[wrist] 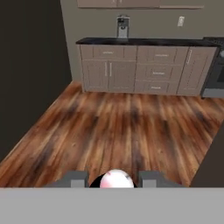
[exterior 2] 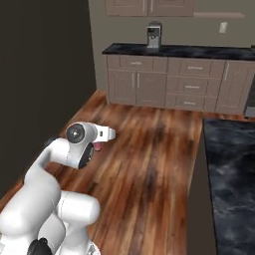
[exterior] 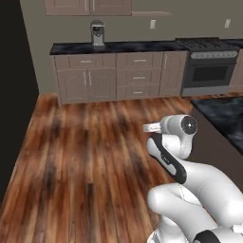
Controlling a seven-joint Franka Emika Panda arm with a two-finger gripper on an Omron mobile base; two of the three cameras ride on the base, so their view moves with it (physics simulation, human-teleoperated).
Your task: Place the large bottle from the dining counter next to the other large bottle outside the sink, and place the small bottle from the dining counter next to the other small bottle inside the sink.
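My gripper [wrist: 114,183] is shut on the small bottle [wrist: 116,178]. It shows as a pale pink round shape between the two fingertips [wrist: 73,179], seen end-on. From the right base view a bit of pink-red, the small bottle [exterior 2: 98,146], peeks out under the white hand. There my gripper [exterior 2: 102,142] hangs over the wooden floor, and the white hand hides its tips. The dining counter [exterior 2: 231,169], black marble with white veins, lies to the right of the arm, and its corner [exterior: 223,118] also shows. The large bottles, the other small bottle and the sink are out of view.
A long black-topped counter [exterior: 118,47] with taupe cabinets runs along the far wall, with a silver coffee machine [exterior: 97,33] on it. A stove [exterior: 209,66] stands at its right end. A dark wall [exterior 2: 45,74] bounds the left. Wooden floor [wrist: 118,122] stretches ahead.
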